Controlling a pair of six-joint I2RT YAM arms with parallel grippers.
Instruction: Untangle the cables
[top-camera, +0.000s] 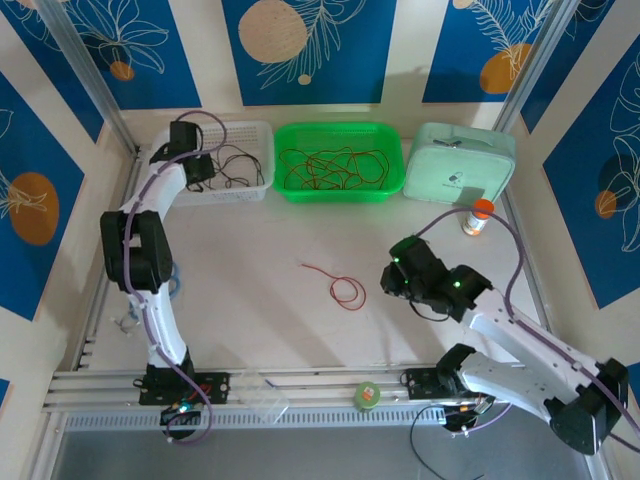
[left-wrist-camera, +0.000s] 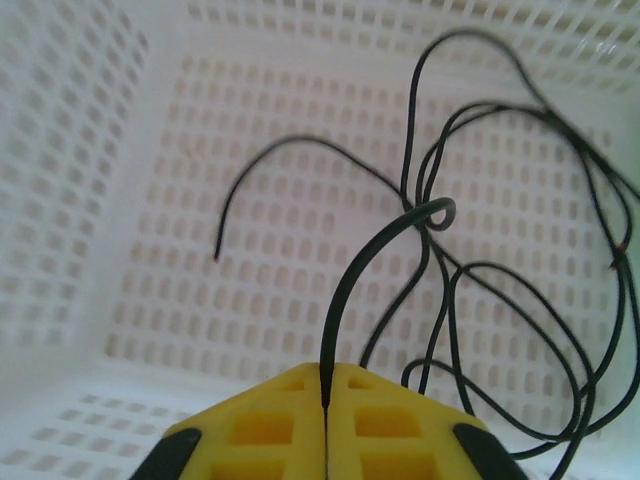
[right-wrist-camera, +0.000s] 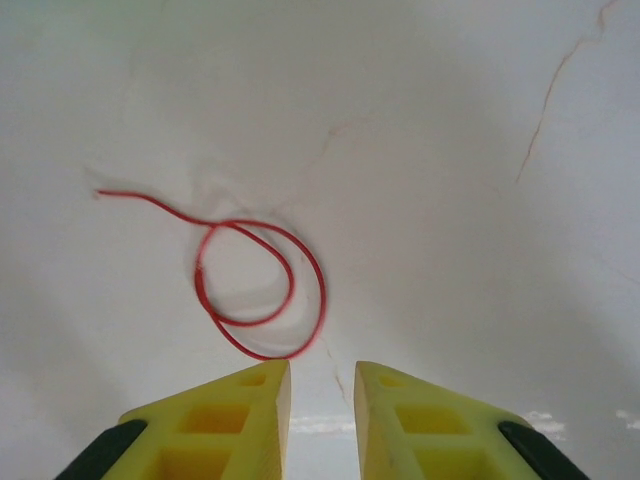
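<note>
Left jaws: pinching a black cable (left-wrist-camera: 328, 355) over the white basket (left-wrist-camera: 150, 220)
Right jaws: spread, near red cable (right-wrist-camera: 201, 280) on tabletop (right-wrist-camera: 450, 200)

White worktop with three containers at the far edge and one loose cable in the middle.

On the far side of the worktop (top-camera: 250, 250) stand, side by side, a white mesh basket (top-camera: 240, 193), a green tray (top-camera: 340, 192) and a pale green case (top-camera: 462, 168). A small bottle with orange cap (top-camera: 478, 217) stands just in front of the case. A red cable (top-camera: 335, 283) (right-wrist-camera: 199, 275) lies alone near the centre, curled into a loop with one straight tail.
</note>
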